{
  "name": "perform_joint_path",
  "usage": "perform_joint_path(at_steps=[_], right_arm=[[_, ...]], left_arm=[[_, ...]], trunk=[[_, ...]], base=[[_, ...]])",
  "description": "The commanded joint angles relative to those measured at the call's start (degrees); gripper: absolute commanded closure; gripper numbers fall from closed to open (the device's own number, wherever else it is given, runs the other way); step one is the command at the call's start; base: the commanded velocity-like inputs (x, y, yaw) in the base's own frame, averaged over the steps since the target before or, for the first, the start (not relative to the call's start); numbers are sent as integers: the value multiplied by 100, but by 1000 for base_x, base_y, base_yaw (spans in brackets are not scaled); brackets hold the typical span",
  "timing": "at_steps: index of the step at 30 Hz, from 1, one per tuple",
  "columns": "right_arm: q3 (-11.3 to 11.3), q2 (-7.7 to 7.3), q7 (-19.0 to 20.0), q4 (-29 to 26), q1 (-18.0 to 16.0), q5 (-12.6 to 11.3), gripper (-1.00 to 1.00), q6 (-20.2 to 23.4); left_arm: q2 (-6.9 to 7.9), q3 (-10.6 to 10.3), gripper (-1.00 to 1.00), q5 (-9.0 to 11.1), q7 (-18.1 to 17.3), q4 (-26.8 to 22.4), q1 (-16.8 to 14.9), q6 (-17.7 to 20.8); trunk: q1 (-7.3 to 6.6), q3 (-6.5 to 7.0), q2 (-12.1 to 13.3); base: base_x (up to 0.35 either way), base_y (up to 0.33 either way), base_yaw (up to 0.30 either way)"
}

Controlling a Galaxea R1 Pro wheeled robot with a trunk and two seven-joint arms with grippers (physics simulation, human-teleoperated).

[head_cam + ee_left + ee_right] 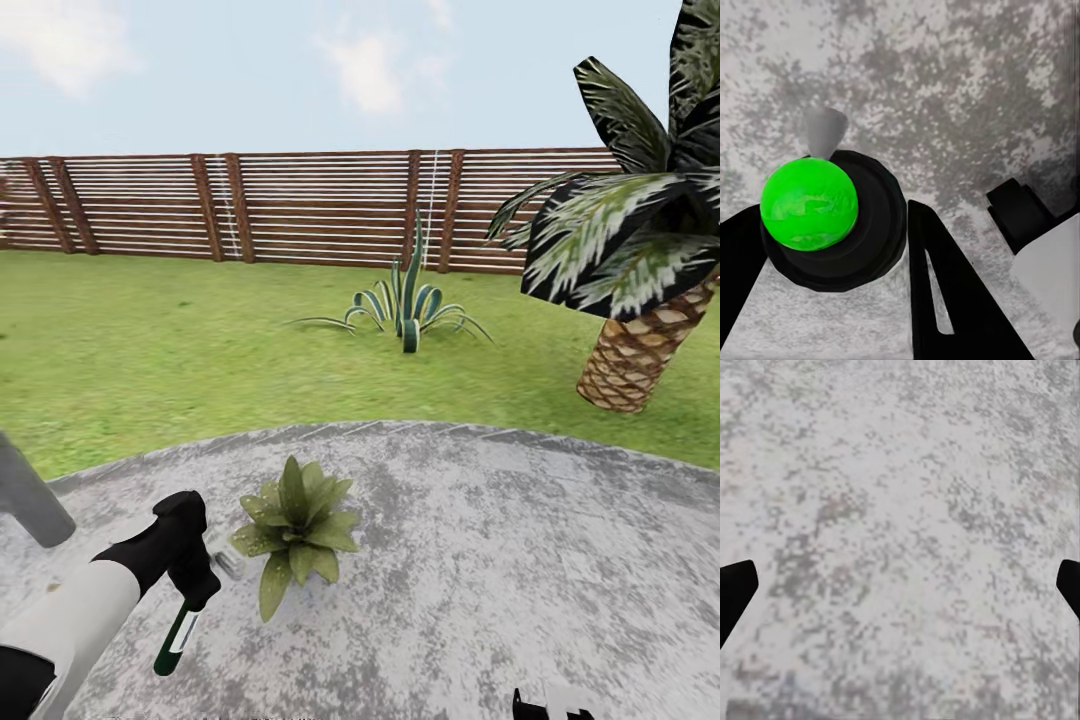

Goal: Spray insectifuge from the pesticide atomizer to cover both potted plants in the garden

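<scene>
In the head view the left arm comes in from the lower left corner, white turning to black, and its left hand [190, 575] sits low at left of centre, over the grey patio [520, 560], clenched on the atomizer [178, 632], whose dark green bottle with a white label hangs down and to the left below the hand, while a small grey nozzle pokes out toward the right, just beside the leaves of the plant [297, 528]; that plant, a low rosette of pointed olive-green leaves, stands on the patio just left of the frame's centre, low down, its pot hidden under the leaves; in the left wrist view the black fingers [945, 292] close on either side of the atomizer's black round body [866, 225], which carries a bright green ball on top and a grey cone-shaped nozzle pointing at the mottled paving; the right hand [550, 705] shows as a dark and white sliver at the bottom edge right of centre, and in the right wrist view its two dark fingertips [735, 589] stand far apart at the frame's side edges over bare paving, released; beyond the patio lies the lawn [150, 350], with a striped spiky plant [405, 305] at mid-frame, a palm [630, 350] at the right edge, and the brown slatted fence [300, 205] across the back under a pale sky
</scene>
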Motion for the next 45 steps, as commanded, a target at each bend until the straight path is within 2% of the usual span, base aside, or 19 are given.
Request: perform_joint_path(at_steps=[1, 9, 18, 28, 35, 40, 45], right_arm=[[-6, 0, 0, 2, -1, -9, -100, -20], [-5, 3, 0, 2, -1, -3, -100, -20], [-5, 9, 0, 2, -1, -3, -100, -20], [-7, 1, 0, 2, -1, -10, -100, -20], [-6, 3, 0, 2, -1, -10, -100, -20], [-8, 3, 0, 2, -1, -10, -100, -20], [-5, 3, 0, 2, -1, -10, -100, -20]], left_arm=[[3, -29, 100, -40, -57, -5, -5, 41], [42, -53, 100, -28, -59, 93, 59, 31], [2, -29, 100, -31, -40, 22, 179, 32], [-17, -18, 100, -31, -33, 10, 188, 33], [-14, -13, 100, -31, -32, 10, 188, 33], [-14, 153, 100, -31, -25, 10, 188, 33], [-14, 190, 100, -31, -24, 10, 190, 33]], trunk=[[-1, -6, -2], [-1, -6, -2], [-1, -6, -2], [-1, -6, -2], [-1, -6, -2], [-1, -6, -2], [-1, -6, -2]], base=[[0, -286, 276], [0, -108, 276], [9, -24, 272], [131, -245, 35], [158, -259, 236], [135, -260, 277], [-9, -268, 278]])
